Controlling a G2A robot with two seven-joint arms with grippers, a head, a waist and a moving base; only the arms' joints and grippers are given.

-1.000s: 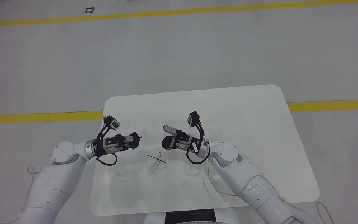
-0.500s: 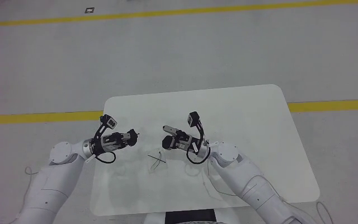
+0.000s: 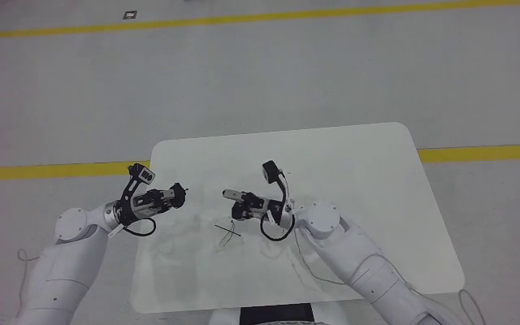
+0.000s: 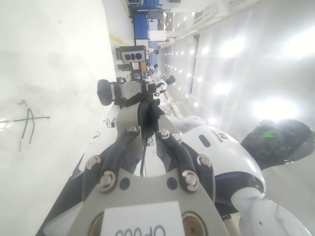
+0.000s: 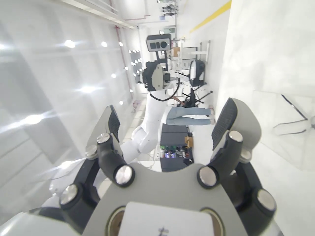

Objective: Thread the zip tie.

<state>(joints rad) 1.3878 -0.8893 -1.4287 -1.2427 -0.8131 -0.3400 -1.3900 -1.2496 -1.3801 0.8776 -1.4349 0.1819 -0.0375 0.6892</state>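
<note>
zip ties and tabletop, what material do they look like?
Zip ties: thin black bent strips, likely flexible plastic, matte. Table: smooth white top, faint reflections so semi-gloss; laminate or paint, can't tell.

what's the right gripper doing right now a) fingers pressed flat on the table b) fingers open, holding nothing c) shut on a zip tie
b: the right gripper has its fingers spread wide with nothing between them, and the thin black plastic zip ties lie crossed on the white table, apart from it.
</note>
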